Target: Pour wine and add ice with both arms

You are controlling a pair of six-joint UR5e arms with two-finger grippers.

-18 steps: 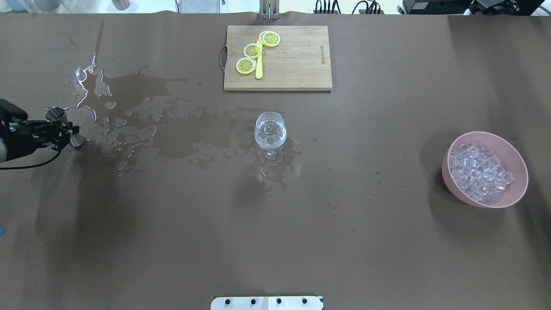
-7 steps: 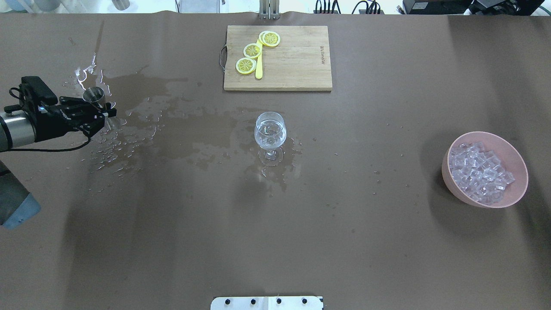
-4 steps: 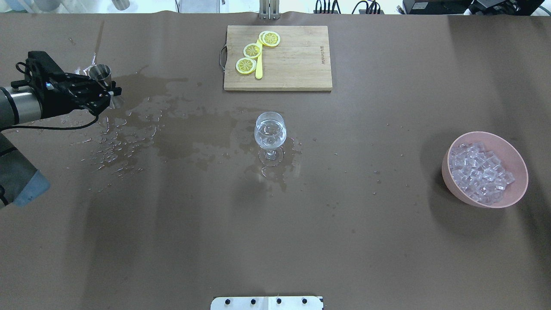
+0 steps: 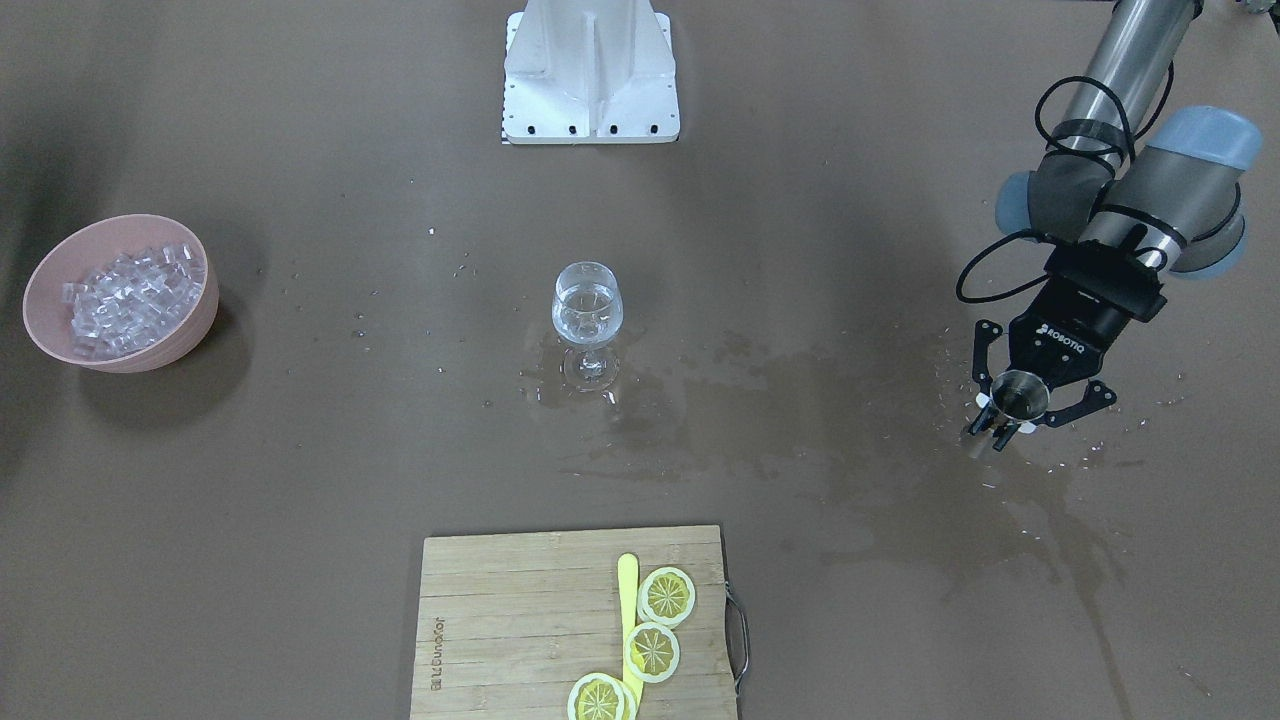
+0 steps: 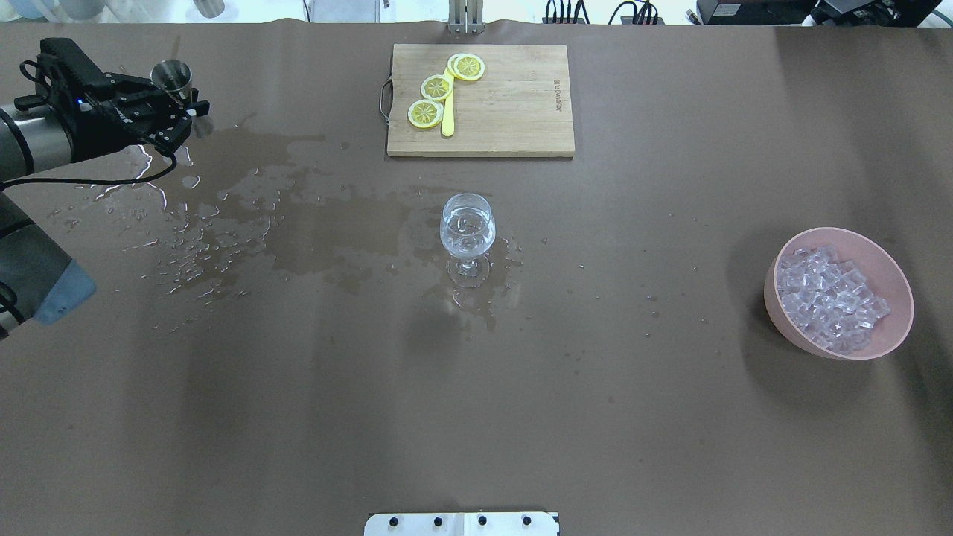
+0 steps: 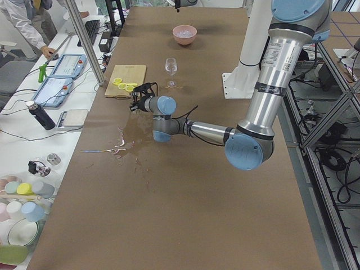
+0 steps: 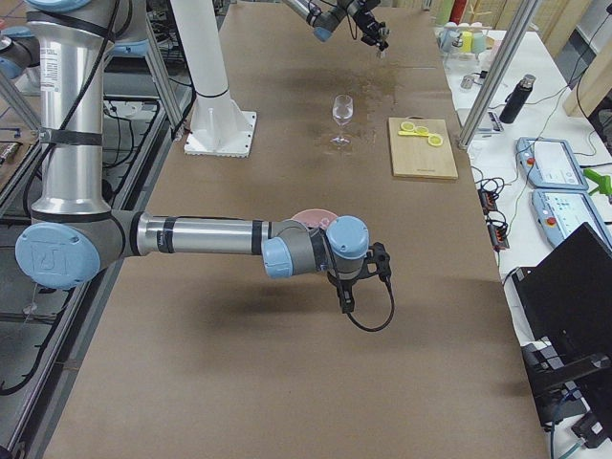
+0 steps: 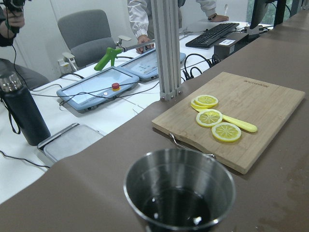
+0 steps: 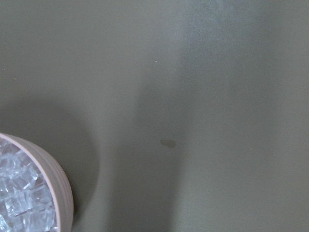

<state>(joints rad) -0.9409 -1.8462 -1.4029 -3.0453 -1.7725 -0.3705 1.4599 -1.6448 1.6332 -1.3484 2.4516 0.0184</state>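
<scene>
My left gripper is shut on a small steel measuring cup and holds it upright above the table's far left corner. It also shows in the front view. In the left wrist view the cup holds only a few drops. A wine glass with clear wine stands at the table's middle. A pink bowl of ice cubes sits at the right. My right gripper hangs beside the bowl; it is open.
Dark wet patches and droplets spread from the far left to the glass's foot. A wooden cutting board with lemon slices and a yellow knife lies at the back middle. The white pedestal base stands at the robot's edge.
My left gripper has carried the steel cup from the table's left edge toward the far left corner. The glass, the bowl and the board have not moved.
</scene>
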